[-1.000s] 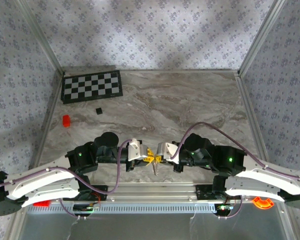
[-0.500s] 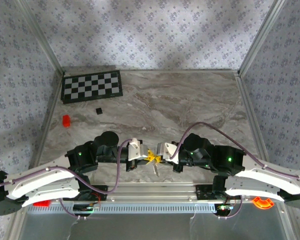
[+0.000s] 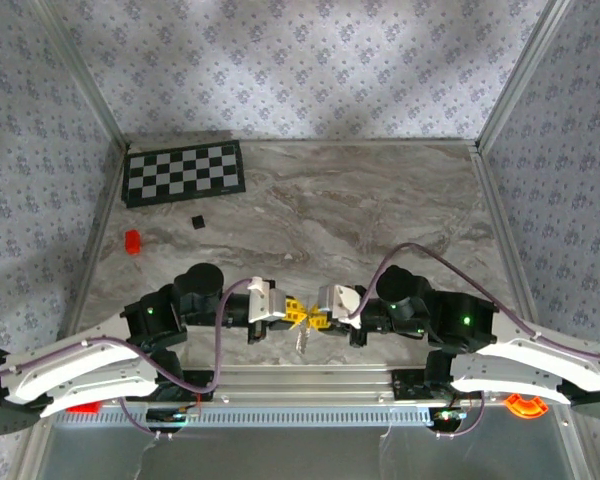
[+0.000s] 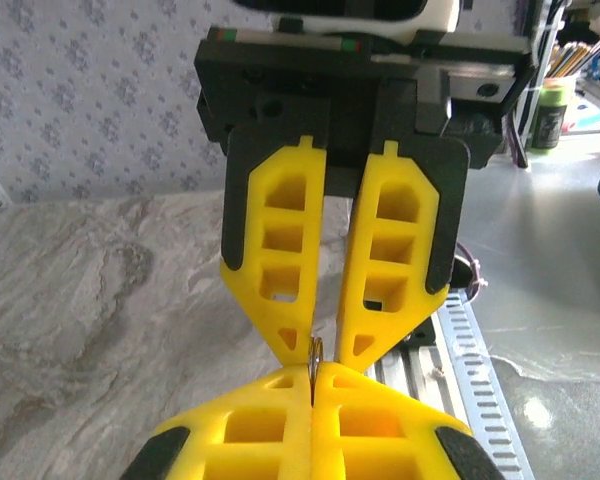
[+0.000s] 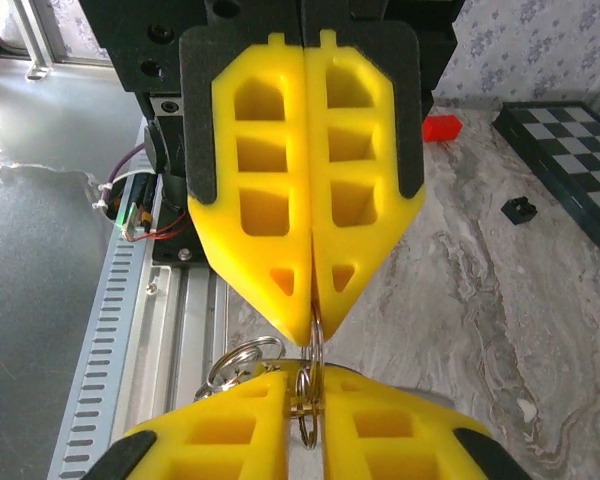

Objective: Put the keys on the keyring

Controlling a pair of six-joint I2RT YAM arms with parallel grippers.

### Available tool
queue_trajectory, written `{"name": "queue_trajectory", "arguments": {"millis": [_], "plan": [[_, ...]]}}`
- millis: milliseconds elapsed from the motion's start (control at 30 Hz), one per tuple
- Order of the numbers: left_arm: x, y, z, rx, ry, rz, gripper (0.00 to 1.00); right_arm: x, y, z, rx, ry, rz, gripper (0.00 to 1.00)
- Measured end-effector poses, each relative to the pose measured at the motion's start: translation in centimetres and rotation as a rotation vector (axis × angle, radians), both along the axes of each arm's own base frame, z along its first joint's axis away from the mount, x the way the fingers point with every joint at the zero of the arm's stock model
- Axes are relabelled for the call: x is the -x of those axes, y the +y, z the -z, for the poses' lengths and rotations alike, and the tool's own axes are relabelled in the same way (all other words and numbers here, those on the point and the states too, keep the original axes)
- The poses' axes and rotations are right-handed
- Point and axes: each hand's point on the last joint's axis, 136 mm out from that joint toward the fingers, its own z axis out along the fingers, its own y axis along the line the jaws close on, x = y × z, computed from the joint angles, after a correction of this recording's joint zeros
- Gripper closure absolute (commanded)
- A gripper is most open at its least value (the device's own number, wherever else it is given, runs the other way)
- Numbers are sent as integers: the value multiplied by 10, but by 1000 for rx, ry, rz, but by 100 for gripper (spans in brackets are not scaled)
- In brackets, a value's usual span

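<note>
Keyring point(image 5: 316, 345) | edge-on between the left gripper's shut jaws | keys point(image 3: 301, 341) mostly hidden

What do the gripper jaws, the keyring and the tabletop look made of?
The jaws of the left gripper: matte yellow plastic with cut-out windows, likely printed or moulded, on black backing plates. The keyring: thin, shiny silver wire loops, reads as metal. The tabletop: smooth, grey veined marble look; real stone or laminate, cannot tell.
</note>
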Motion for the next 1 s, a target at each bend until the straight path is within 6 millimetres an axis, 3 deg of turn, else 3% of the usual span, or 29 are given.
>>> {"name": "queue_trajectory", "arguments": {"millis": [433,700,1000], "plan": [[9,-3,-20,109,-32,58,100,7,-12,-13,-107,16,-12,89],[9,-5,-21,123,-31,61,100,11,-14,-14,-130,34,-29,81],[11,-5,-25,142,-30,74,100,12,-15,-19,-150,34,-33,94]]}}
